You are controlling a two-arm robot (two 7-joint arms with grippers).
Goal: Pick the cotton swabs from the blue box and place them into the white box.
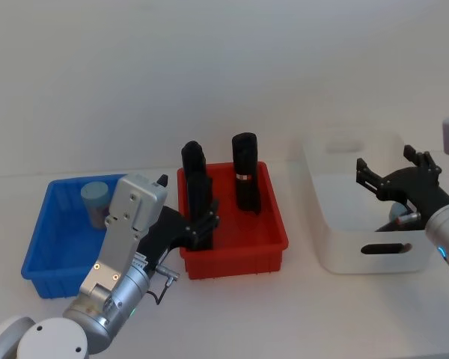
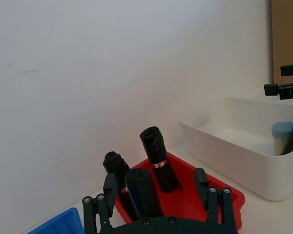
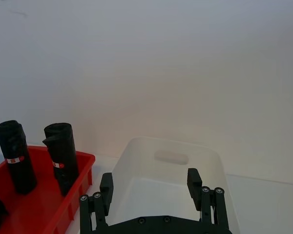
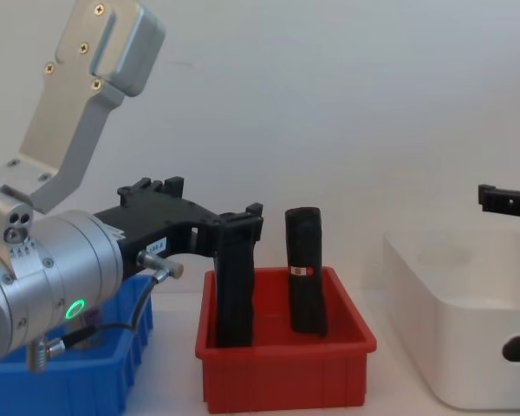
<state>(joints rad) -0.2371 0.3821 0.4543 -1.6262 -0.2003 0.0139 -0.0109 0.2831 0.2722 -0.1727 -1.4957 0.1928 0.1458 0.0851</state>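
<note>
Head view: one jar of cotton swabs (image 1: 96, 199) upright in the blue box (image 1: 45, 247), far corner. Left gripper (image 1: 203, 224) wide open, empty, over the near left part of the red bin (image 1: 273, 247), beside a black roll (image 1: 197, 179). Right gripper (image 1: 393, 176) spread wide above the white box (image 1: 337, 247), holding nothing. Left wrist view: second jar (image 2: 282, 138) standing inside the white box (image 2: 224, 141), by its wall.
</note>
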